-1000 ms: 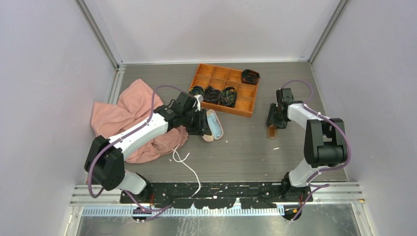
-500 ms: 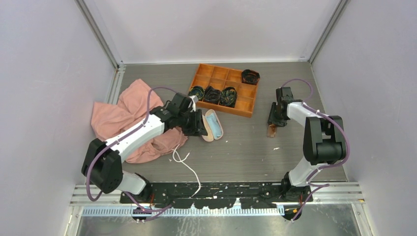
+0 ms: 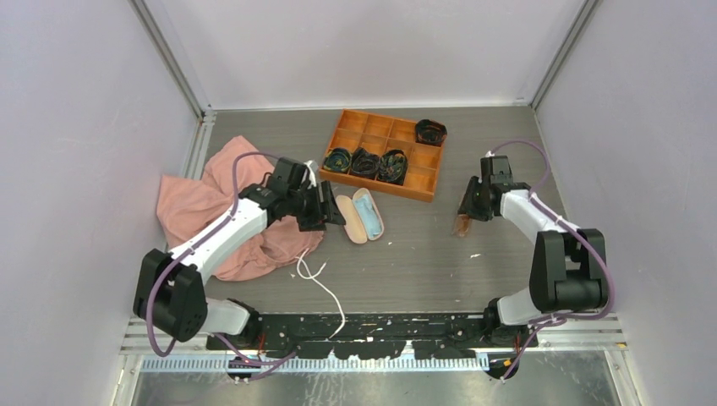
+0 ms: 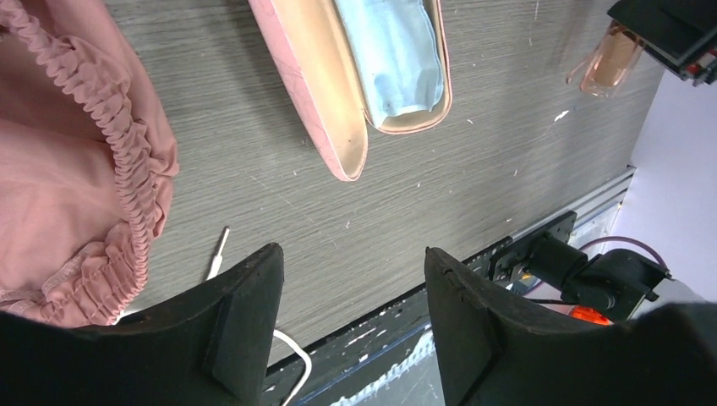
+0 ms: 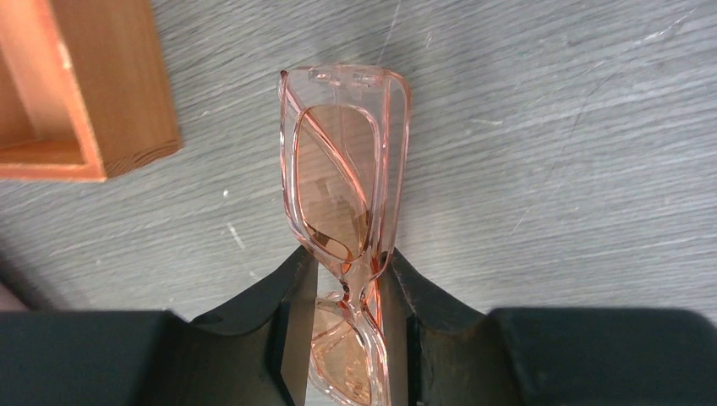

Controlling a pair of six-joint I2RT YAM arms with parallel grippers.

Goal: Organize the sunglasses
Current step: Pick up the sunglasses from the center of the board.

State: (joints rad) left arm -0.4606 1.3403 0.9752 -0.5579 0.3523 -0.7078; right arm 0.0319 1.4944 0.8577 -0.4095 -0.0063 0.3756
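The sunglasses (image 5: 342,186) are folded, with pinkish-orange lenses and a clear thin frame. My right gripper (image 5: 342,264) is shut on them at the bridge, with one lens sticking out past the fingertips over the grey table. From above, the sunglasses (image 3: 461,227) hang under the right gripper (image 3: 467,211), right of the tray. The pink case (image 3: 359,216) lies open with a light blue cloth (image 4: 393,59) in one half. My left gripper (image 3: 325,211) stands open just left of the case (image 4: 325,110), with nothing between its fingers (image 4: 245,313).
An orange wooden tray (image 3: 369,127) with dark bundles in several compartments stands behind the case; its corner (image 5: 84,85) is close to the sunglasses. A crumpled pink garment (image 3: 211,203) lies under the left arm. A white cord (image 3: 325,288) trails toward the near edge.
My left gripper has opened and drawn back left, away from the case. My right gripper has closed on the sunglasses and shifted slightly, with the arm swinging outward.
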